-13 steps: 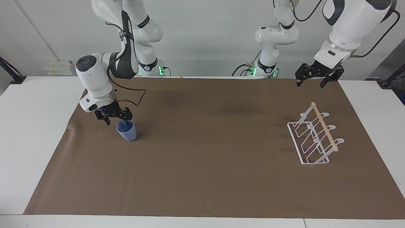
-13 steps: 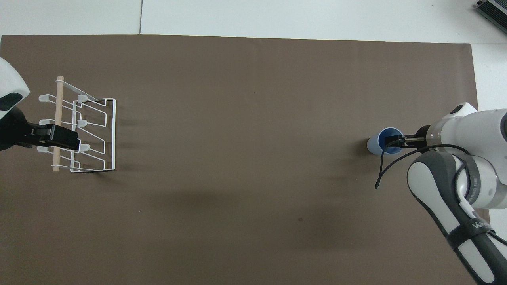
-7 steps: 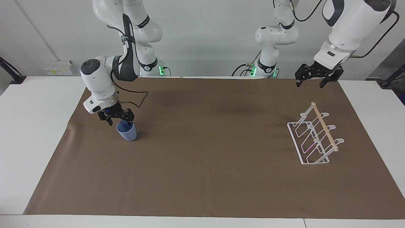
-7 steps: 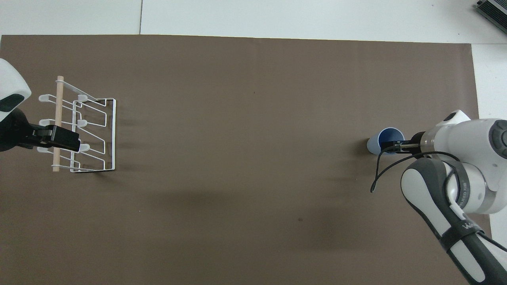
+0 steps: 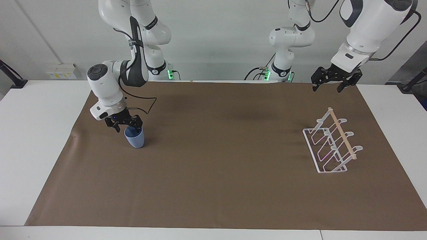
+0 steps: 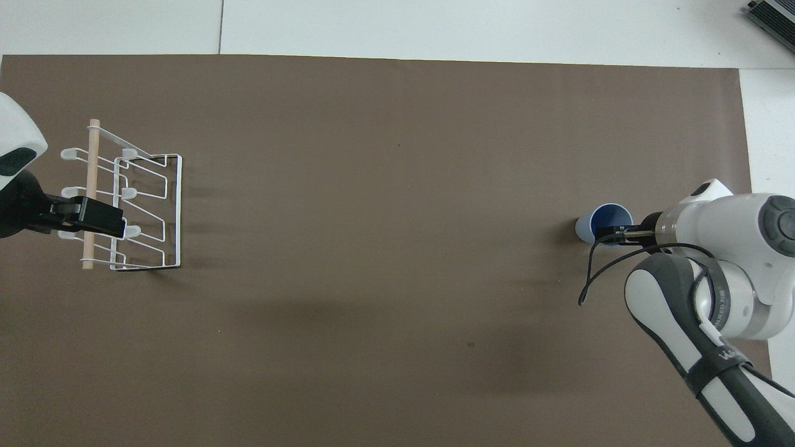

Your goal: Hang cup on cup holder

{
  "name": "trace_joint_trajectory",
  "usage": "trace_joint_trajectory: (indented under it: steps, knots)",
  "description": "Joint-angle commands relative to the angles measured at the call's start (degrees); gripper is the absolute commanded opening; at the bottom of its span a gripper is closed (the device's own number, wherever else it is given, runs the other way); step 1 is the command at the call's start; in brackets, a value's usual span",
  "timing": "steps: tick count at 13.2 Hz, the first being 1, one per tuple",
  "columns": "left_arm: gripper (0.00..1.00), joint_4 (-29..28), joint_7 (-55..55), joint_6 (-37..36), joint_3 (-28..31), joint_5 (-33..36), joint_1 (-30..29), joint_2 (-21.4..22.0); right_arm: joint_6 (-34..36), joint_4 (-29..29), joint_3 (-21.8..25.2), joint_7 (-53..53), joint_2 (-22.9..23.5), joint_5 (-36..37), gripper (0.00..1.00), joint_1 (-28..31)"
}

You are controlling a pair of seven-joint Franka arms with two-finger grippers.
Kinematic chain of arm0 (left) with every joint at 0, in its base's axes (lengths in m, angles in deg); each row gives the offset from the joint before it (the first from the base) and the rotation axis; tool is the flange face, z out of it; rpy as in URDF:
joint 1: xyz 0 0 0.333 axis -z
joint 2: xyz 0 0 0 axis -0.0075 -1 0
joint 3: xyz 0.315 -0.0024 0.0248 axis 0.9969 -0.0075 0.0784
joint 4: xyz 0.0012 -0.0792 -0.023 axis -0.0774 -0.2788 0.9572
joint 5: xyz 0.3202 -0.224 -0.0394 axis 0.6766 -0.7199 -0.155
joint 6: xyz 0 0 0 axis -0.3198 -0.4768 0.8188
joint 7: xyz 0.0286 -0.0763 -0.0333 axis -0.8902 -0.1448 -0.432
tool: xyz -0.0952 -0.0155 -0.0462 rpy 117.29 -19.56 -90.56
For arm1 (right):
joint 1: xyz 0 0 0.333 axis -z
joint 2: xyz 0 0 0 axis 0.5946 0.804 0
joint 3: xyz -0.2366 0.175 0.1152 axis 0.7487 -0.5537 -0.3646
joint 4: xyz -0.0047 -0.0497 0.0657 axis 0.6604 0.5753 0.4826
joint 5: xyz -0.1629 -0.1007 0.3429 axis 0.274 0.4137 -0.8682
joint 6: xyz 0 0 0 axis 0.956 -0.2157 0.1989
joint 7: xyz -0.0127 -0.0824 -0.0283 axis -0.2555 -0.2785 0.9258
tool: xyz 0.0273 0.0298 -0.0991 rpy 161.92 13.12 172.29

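Observation:
The light-blue cup (image 5: 134, 138) stands mouth up on the brown mat toward the right arm's end of the table; it also shows in the overhead view (image 6: 597, 223). My right gripper (image 5: 126, 126) is at its rim and open: one finger (image 5: 136, 125) is at the cup's mouth and the other stands outside the cup. The gripper also shows in the overhead view (image 6: 615, 233). The white wire cup holder (image 5: 330, 141) with its wooden dowel stands toward the left arm's end. My left gripper (image 5: 328, 85) waits open in the air and covers part of the holder (image 6: 149, 211) in the overhead view.
A brown mat (image 5: 213, 186) covers most of the white table (image 5: 36, 133). A black cable (image 6: 590, 273) loops from the right wrist above the mat beside the cup.
The right arm's wrist has swung more upright over the cup, with the gripper staying at the rim. The cup sits slightly more upright. The left arm has not moved.

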Motion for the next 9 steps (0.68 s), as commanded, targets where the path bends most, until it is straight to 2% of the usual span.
trace_joint_trajectory:
  steps: [1,6,7,9]
  knots:
    - [1.00,-2.6,0.0,1.0,0.6,-0.5,0.3,2.1,-1.1,-0.2,0.0,1.7,0.2,-1.1,0.75,0.4]
    - [1.00,-4.2,-1.5,1.3,0.6,-0.5,-0.6,2.6,-0.9,-1.9,0.2,1.4,1.1,-1.1,0.07,0.5]
    - [1.00,-4.3,-1.6,1.3,0.6,-0.5,-0.6,2.6,-0.9,-1.9,0.2,1.4,1.1,-1.1,0.00,0.5]
    - [1.00,-4.5,-1.6,1.3,0.6,-0.5,-0.6,2.8,-0.8,-1.9,0.5,1.3,1.1,-1.1,0.00,0.5]
